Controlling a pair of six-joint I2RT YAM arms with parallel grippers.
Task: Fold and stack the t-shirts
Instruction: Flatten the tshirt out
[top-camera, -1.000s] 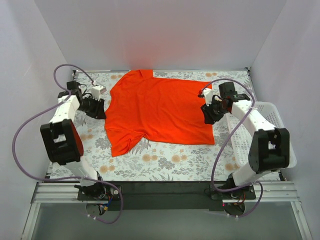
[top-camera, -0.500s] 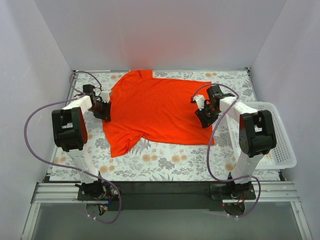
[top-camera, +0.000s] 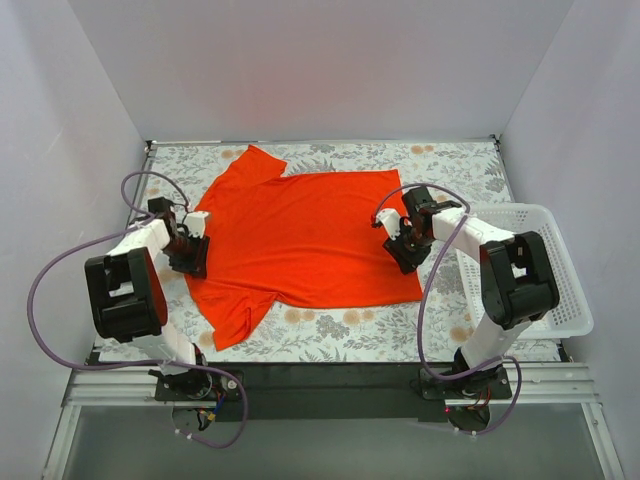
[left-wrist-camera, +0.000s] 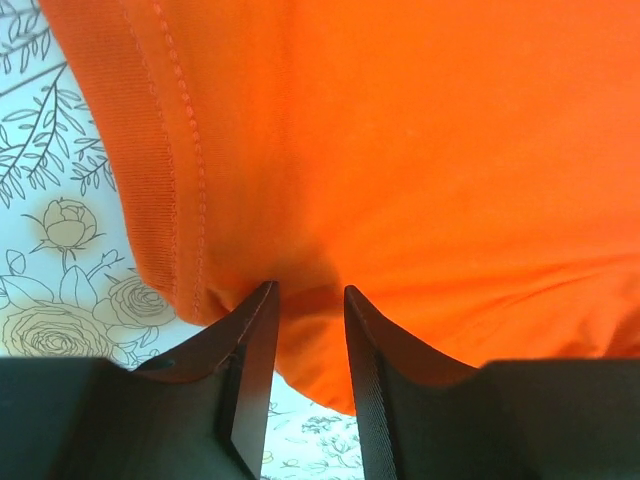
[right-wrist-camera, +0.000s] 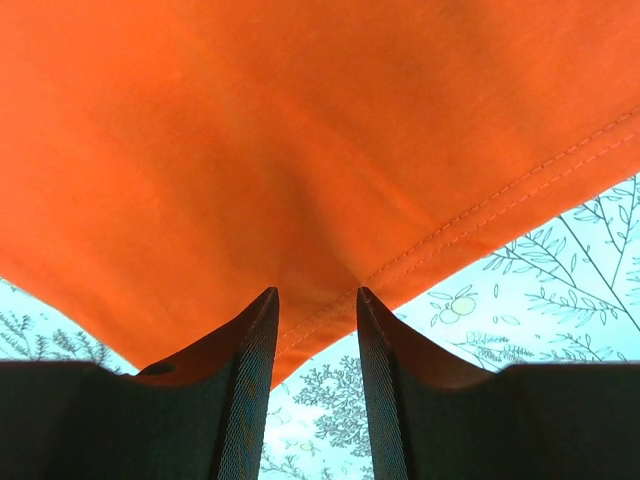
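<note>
Floral mat (top-camera: 350, 325), orange t-shirt (top-camera: 300, 235), edges under open left hand (left-wrist-camera: 308, 292) and right hand (right-wrist-camera: 318, 293); white basket (top-camera: 562, 272) beside.

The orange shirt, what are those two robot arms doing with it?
Two robot arms are handling one orange-red t-shirt that lies spread out on the floral mat. The left gripper is open over the cloth by the ribbed collar edge, and the right gripper is open over the stitched hem at the other end. The shirt is not folded yet.
</note>
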